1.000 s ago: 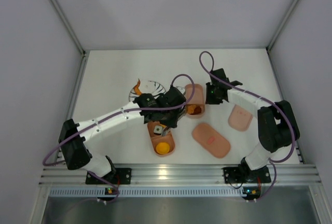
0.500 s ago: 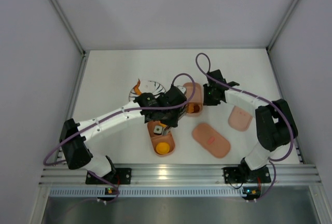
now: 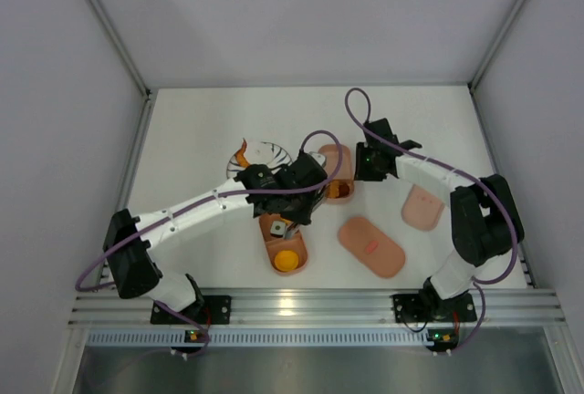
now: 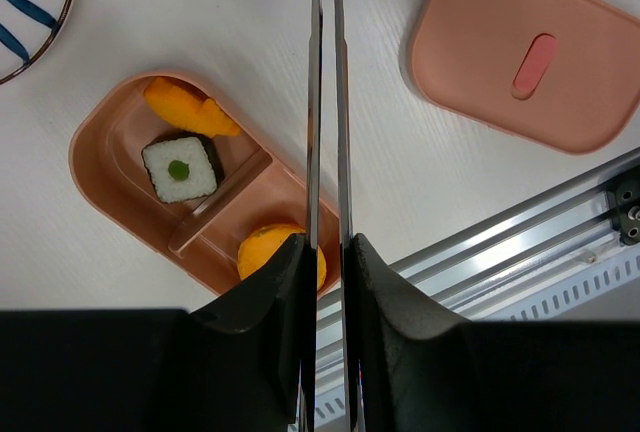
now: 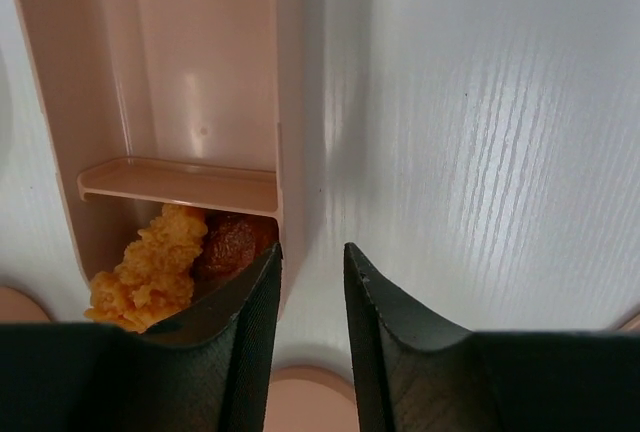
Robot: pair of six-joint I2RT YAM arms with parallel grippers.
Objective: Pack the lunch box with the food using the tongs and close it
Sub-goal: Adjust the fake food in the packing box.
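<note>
My left gripper [image 4: 327,240] [image 3: 292,189] is shut on the silvery tongs [image 4: 325,102]. Their two arms run nearly together out of the top of the left wrist view, so the tips are hidden. Under them the near pink tray [image 4: 100,167] [image 3: 266,239] holds an orange piece [image 4: 188,108], a rice roll [image 4: 180,167] and a round orange piece [image 4: 262,247]. My right gripper [image 5: 312,257] [image 3: 359,166] is open, its jaws either side of the right wall of the far tray [image 5: 190,72] [image 3: 339,159]. That tray holds a fried yellow piece [image 5: 150,262] and a dark brown piece [image 5: 230,237].
A pink lid with a red mark [image 3: 370,245] [image 4: 525,52] lies at the front right, and a second pink lid [image 3: 424,207] further right. The striped white plate [image 3: 263,155] sits behind the left gripper, an orange piece [image 3: 241,152] at its left edge. Walls enclose the table.
My right gripper has shifted slightly left along the far tray and its jaws have spread a little. The left arm and the tongs have not moved.
</note>
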